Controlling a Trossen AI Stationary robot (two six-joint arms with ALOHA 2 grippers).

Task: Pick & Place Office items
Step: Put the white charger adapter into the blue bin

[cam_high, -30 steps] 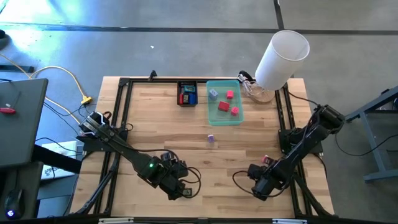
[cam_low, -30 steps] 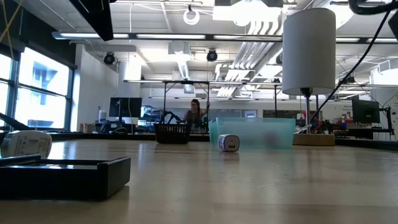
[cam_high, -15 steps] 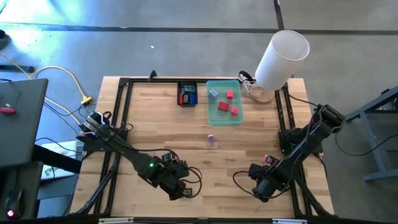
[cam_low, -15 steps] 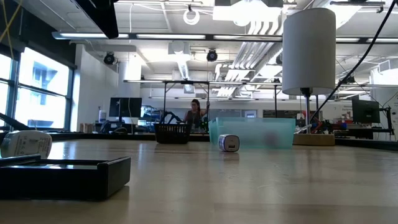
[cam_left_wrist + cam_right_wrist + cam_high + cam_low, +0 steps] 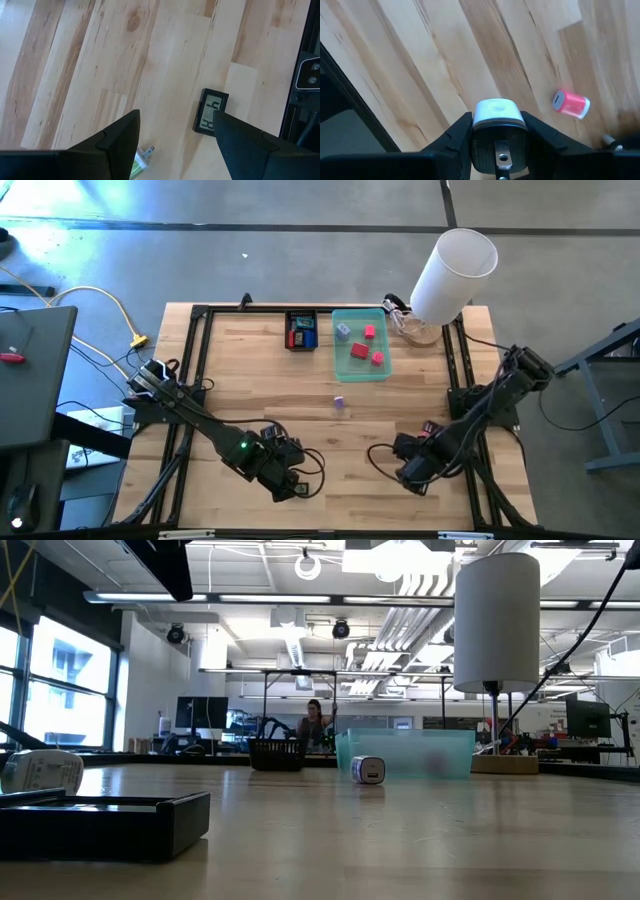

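Observation:
My right gripper (image 5: 410, 468) is over the table's near right part, shut on a small black office item with a white end (image 5: 498, 111). A pink item (image 5: 571, 104) lies on the wood just beyond it. My left gripper (image 5: 292, 484) waits open near the near edge; a green item (image 5: 137, 164) lies beside one finger. A purple item (image 5: 339, 402) sits mid-table. The teal tray (image 5: 384, 370) holds pink, red and bluish items; the black tray (image 5: 301, 316) holds red and blue ones. My right gripper pinches the small black item by its two sides (image 5: 476, 131), one finger on each. Its white end points away from the wrist, and a metal prong with a hole shows on its black face. It is clear of the table.
A small black digital display (image 5: 211, 112) lies on the wood ahead of my left gripper, next to the black frame rail. A tall white cylinder (image 5: 455, 272) stands at the far right corner. Bare wood (image 5: 260, 380) spans the table's middle.
My right gripper has moved a little toward the table's left and far edges, and its wrist has swung with it.

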